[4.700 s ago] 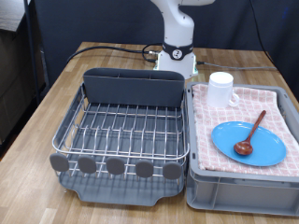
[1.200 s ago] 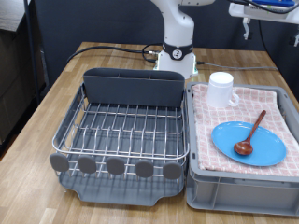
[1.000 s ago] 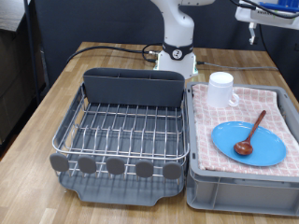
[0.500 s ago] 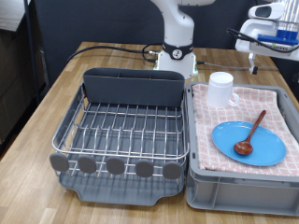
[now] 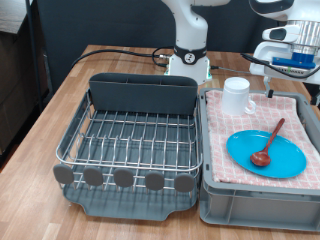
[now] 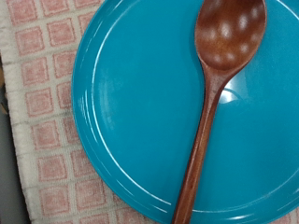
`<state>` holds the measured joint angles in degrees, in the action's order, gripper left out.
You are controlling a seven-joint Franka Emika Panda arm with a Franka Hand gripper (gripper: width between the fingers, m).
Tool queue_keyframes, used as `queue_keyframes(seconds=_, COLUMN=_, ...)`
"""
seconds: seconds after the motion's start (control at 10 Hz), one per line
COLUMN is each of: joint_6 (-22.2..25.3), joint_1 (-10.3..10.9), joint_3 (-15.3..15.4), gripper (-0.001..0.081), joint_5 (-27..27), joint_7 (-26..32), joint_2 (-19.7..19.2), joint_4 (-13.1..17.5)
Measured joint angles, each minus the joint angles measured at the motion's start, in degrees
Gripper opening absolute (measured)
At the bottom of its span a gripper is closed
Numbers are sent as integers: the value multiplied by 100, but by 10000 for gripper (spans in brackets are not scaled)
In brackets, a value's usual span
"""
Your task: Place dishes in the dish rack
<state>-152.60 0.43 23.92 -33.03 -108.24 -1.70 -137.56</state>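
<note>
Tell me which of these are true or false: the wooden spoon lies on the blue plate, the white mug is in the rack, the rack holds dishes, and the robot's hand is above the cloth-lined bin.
1. The slim brown wooden spoon rests on the round light-blue plate. True.
2. The small white cylindrical mug stands in the dark grey dish rack. False: it stands on the pink checked cloth in the grey bin.
3. The rack holds dishes. False: none are in it.
4. The gripper hangs above the bin, holding nothing. True.
</note>
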Motion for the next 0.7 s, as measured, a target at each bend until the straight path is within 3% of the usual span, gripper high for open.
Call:
queue_keyframes(seconds=0.3, joint_6=24, joint_1=17, joint_3=0, gripper=803, joint_5=-336, joint_7=-441, joint_2=-131, joint_4=-29)
queue_keyframes(seconds=0.7, joint_6=-291, joint_1=18, joint_3=-117, gripper=803, joint_5=-1271, joint_7=-1480, joint_2=-495, joint_4=-115)
